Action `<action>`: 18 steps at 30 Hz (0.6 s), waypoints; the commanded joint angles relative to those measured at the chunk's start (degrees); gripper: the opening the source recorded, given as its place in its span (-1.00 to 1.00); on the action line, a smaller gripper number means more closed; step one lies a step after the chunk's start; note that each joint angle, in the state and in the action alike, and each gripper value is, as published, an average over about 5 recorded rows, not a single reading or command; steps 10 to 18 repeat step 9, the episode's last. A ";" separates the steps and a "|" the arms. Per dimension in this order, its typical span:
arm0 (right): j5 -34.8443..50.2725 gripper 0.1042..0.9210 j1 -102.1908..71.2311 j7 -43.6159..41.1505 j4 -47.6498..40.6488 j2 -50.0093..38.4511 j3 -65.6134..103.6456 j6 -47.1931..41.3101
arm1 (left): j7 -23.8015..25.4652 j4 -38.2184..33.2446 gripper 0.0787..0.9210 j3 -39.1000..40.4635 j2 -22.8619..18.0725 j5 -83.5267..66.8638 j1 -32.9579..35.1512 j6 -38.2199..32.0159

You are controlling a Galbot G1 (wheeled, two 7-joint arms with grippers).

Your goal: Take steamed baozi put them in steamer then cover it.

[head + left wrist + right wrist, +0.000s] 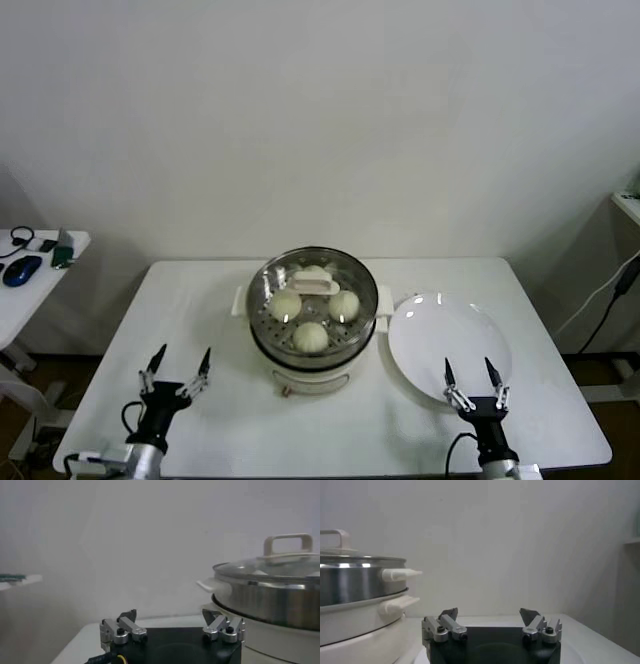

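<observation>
Both the left gripper (178,368) and the right gripper (470,381) hover spread wide and empty at the near table (200,300) edge, while four baozi (311,336) sit in the central steamer (313,310) under the glass cover (320,285), so the task looks finished.

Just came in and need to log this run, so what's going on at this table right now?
Nothing is being handled at the moment. The steamer sits mid-table with the cover on it and baozi visible through the glass. The white plate beside it, on the robot's right, has nothing on it. The left gripper and right gripper wait near the table's front edge, jaws open, holding nothing. Judging by how things lie, the job looks finished.
</observation>
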 commanded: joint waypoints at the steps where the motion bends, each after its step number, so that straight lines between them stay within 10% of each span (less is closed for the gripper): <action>1: 0.65 0.76 -0.43 -0.25 -0.42 0.22 0.64 0.89 | 0.74 1.70 0.77 1.84 -1.34 -1.48 2.07 -4.40; 18: 0.67 0.76 -0.55 -0.20 -0.14 0.32 0.65 0.79 | 0.73 0.74 0.77 2.00 -1.52 -1.30 2.24 -4.10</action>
